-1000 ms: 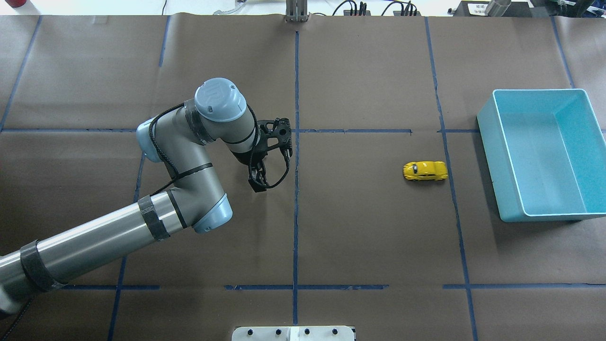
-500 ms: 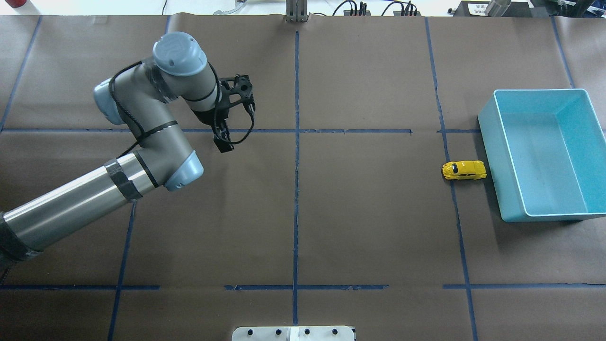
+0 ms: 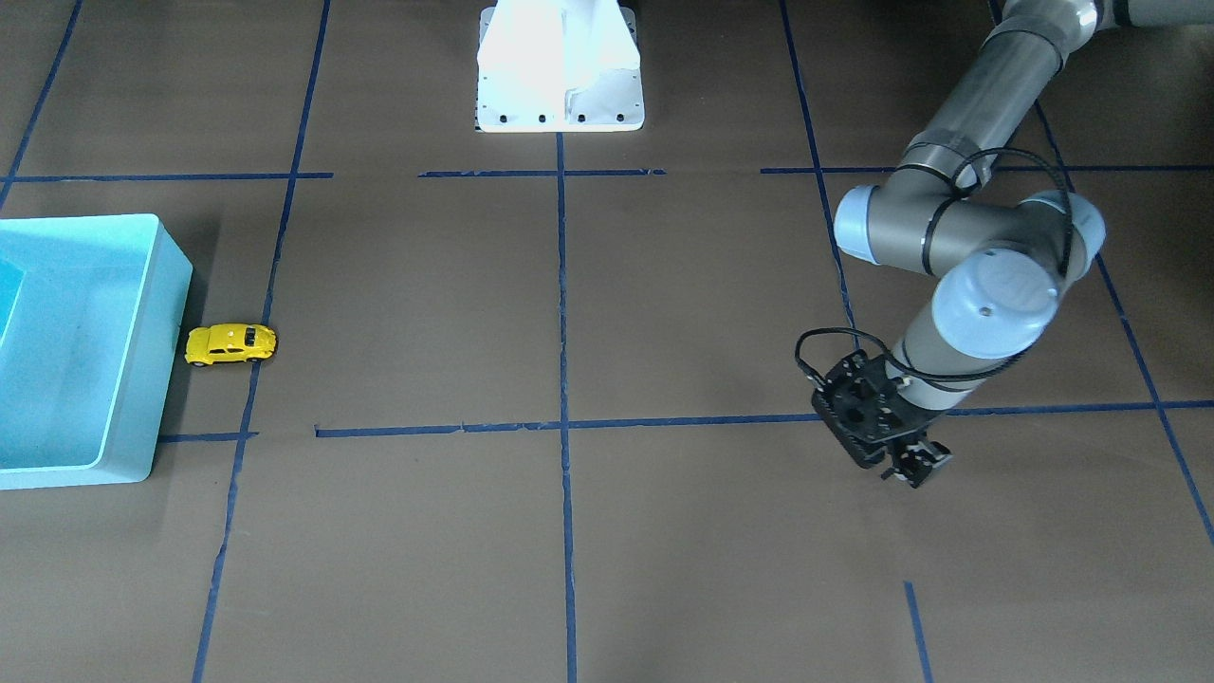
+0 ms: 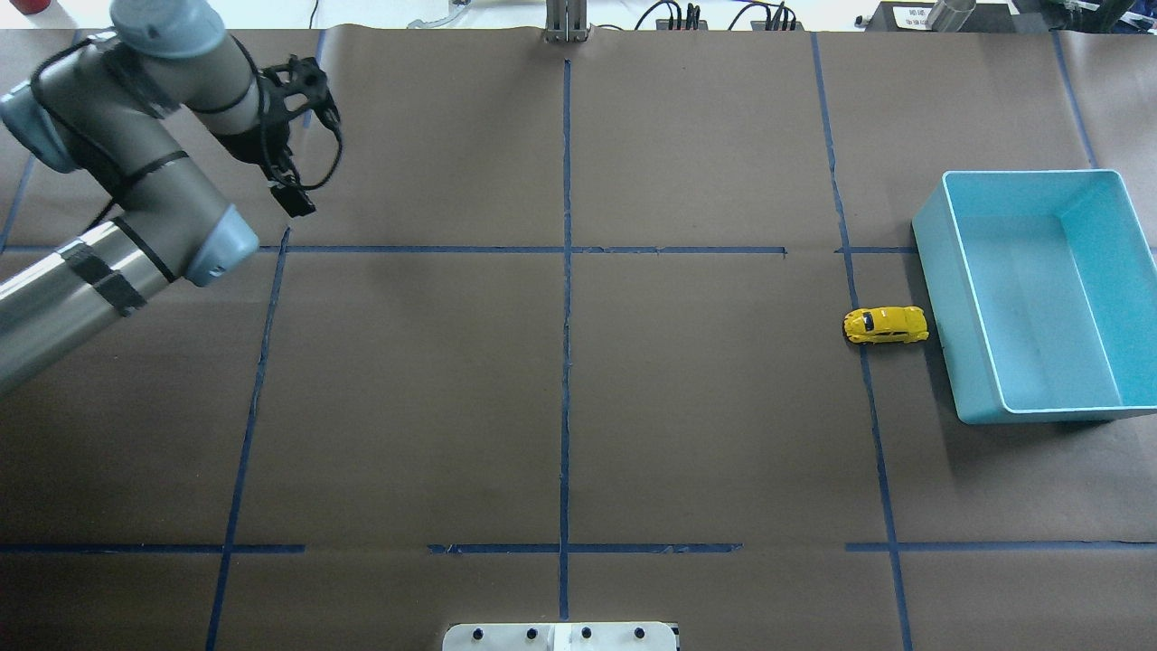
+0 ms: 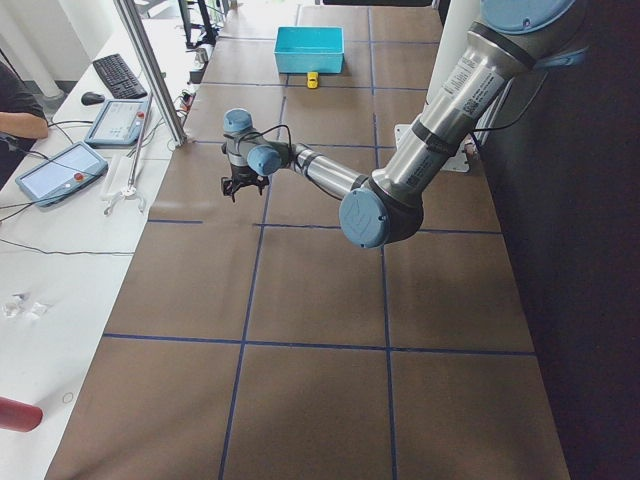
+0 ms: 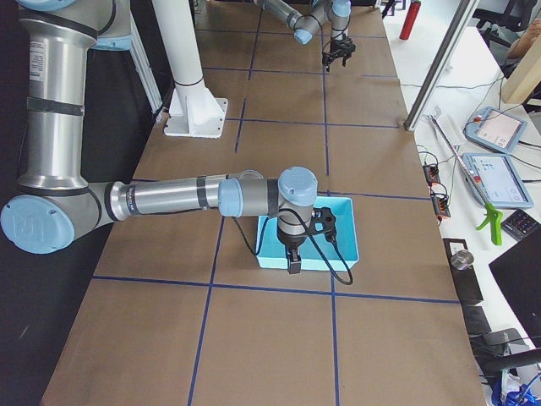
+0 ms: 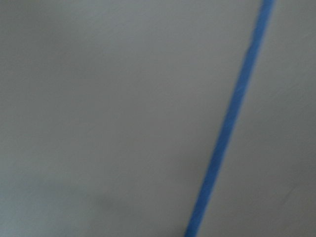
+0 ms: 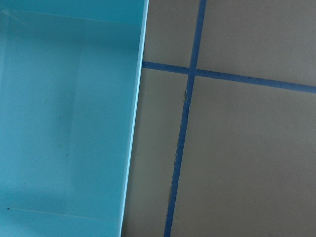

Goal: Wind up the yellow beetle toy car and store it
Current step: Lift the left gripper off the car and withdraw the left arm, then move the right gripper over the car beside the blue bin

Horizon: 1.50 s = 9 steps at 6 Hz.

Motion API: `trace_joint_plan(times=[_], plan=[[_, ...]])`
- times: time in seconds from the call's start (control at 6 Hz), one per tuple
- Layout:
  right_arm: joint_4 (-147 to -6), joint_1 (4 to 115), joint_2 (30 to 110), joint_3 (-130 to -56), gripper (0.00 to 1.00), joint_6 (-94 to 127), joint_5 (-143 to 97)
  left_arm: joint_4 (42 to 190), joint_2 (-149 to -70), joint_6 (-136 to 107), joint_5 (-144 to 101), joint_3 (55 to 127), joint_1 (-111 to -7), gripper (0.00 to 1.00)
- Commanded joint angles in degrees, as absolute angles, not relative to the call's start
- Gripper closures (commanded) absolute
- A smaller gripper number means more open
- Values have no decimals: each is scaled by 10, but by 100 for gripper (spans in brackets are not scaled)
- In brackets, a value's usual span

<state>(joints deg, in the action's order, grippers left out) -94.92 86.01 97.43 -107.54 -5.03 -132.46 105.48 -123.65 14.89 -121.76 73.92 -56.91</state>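
Overhead exterior: yellow beetle toy car (image 4: 886,325) on its wheels on counter (image 4: 705,434), astride a blue tape line (image 4: 870,407), just beside light-blue bin (image 4: 949,298), outside it. Left gripper (image 4: 294,201) well apart at far corner, nothing in it; open. Right gripper (image 6: 293,266) over bin's edge, seen only in exterior right view, so can't tell whether it's open or closed.

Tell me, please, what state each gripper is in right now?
Left gripper: holds nothing; open.
Right gripper: seen only from the side view; open or shut cannot be told.
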Motion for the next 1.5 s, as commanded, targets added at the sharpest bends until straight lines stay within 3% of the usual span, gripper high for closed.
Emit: trace_joint_plan(times=[0.0,0.17,0.67,1.0,1.33], plan=[[-954,836,966,-1152,0,-55,-1324,1054,-1158,149,-1287,739,-675,0],[-954,805,960,-1186,0,-71,-1322,1054,-1110,149,-1302,739,-723,0],[-954,739,927,-1188,0,-300,-1281,926,-1038,150,-1348,739,-898,0],[-954,686,901,-1173,0,-403,-1264,927,-1035,-66,-1344,742,-911,0],[-954,666,845,-1139,0,-435,-1265,937,-1013,-78,-1345,741,-925,0]])
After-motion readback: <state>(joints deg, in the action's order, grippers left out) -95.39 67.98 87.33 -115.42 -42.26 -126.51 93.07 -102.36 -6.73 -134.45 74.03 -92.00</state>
